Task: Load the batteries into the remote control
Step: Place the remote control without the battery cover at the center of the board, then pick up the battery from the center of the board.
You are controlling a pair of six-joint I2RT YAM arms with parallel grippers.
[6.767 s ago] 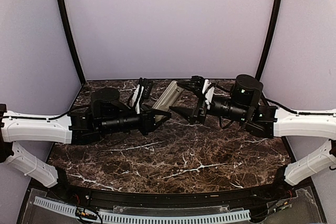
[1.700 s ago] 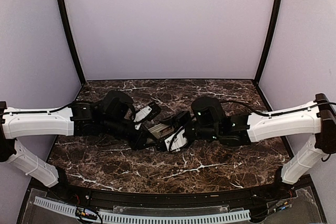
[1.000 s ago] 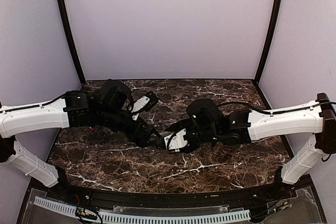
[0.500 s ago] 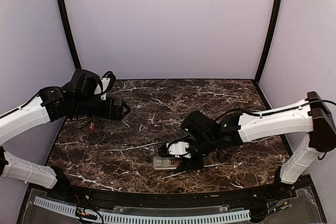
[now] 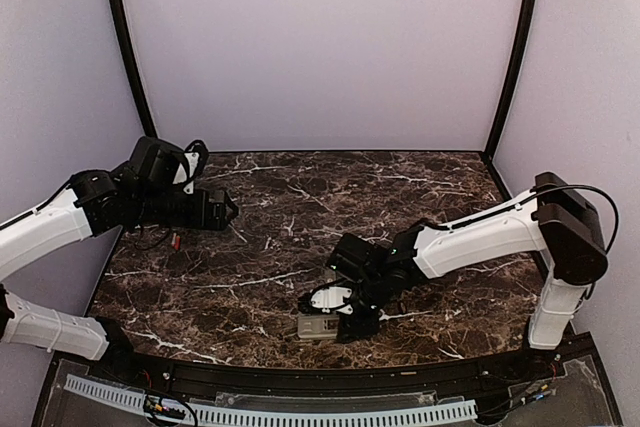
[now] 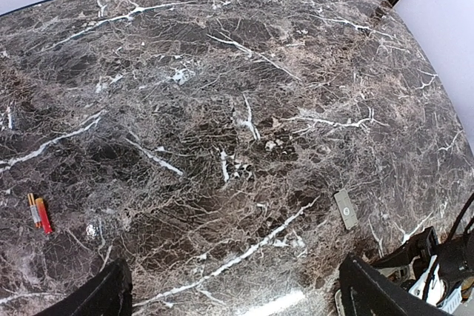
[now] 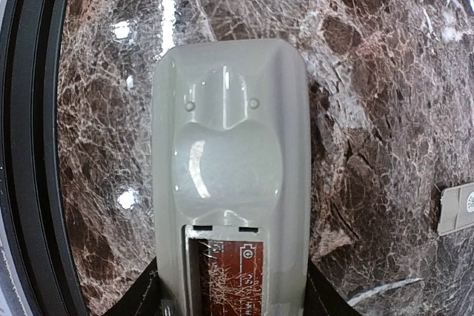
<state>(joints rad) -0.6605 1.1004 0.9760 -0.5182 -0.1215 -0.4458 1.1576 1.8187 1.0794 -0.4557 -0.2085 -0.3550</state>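
Note:
The remote control (image 7: pixel 229 146) is a pale grey bar lying back side up near the table's front edge (image 5: pixel 314 326). Its battery compartment (image 7: pixel 231 275) is uncovered and shows a reddish-brown inside. My right gripper (image 7: pixel 231 305) is shut on the remote's sides, with a dark finger on either flank (image 5: pixel 350 315). The batteries (image 6: pixel 38 213), two slim reddish cylinders, lie side by side at the table's left (image 5: pixel 175 240). Above them, my left gripper (image 5: pixel 228 209) hangs open with nothing between its fingertips (image 6: pixel 111 294).
A small grey rectangular cover plate (image 6: pixel 345 208) lies flat on the marble, to the right of the remote in the right wrist view (image 7: pixel 455 210). The black front rim of the table (image 7: pixel 29 146) runs close beside the remote. Lilac walls close off the back and sides.
My left arm has let go, drawn back to the far left and sunk a little. The right arm has carried the remote from the table's middle down to the front edge.

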